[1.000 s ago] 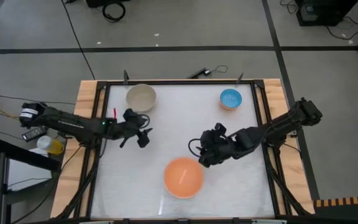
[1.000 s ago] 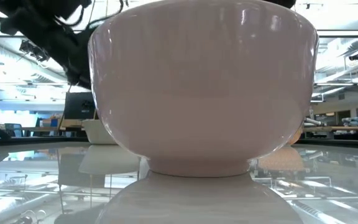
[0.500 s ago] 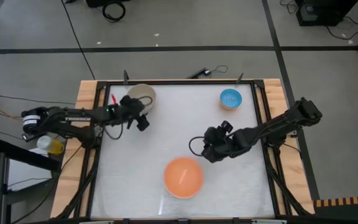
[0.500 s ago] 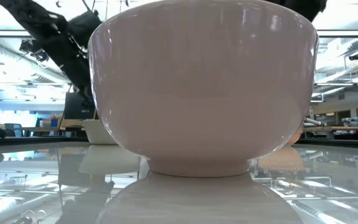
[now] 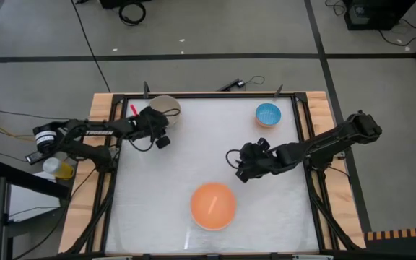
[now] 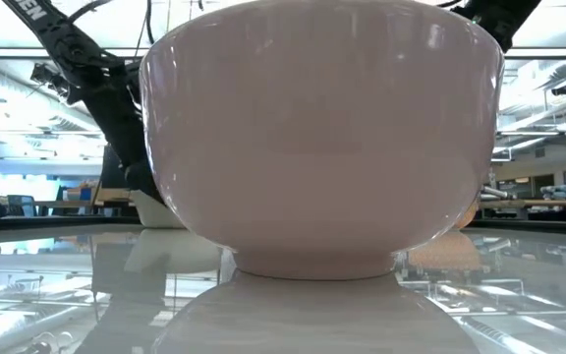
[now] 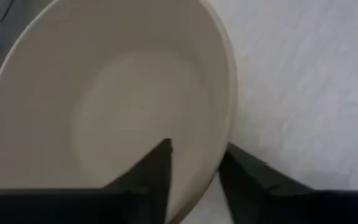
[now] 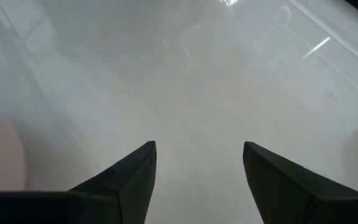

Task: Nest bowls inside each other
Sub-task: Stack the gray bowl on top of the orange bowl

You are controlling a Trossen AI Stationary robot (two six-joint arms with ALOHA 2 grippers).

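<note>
The beige-tan bowl [image 5: 166, 106] stands upright on its base at the table's far left. My left gripper [image 5: 162, 123] is at its near rim, one finger inside [image 7: 160, 171] and one outside [image 7: 247, 177], still apart. The bright blue bowl [image 5: 268, 113] stands at the far right. The peach-orange bowl [image 5: 213, 205] stands near the front edge and fills the low view [image 6: 322, 138]. My right gripper [image 5: 241, 170] hangs open over bare table between those two bowls, nothing between its fingers [image 8: 199, 155]. My left gripper straddles the beige-tan bowl's near rim [image 7: 221, 158], coming slanting down from the table's left. The wall stands between the two fingers, and the outer finger lies close against the rim's outside. Whether either finger touches the bowl, I cannot tell. The bowl rests on the table.
The white table top [image 5: 215, 152] is framed by black rails and wooden side strips [image 5: 101, 115]. A yellow cup [image 5: 62, 170] sits off the table's left side. The left arm [image 6: 96, 88] crosses the low view's left.
My left gripper has swung toward the table's far edge and sunk onto the beige-tan bowl's rim, rolling its wrist as it went. My right gripper has drawn away from the peach-orange bowl toward the far edge. No bowl has moved.
</note>
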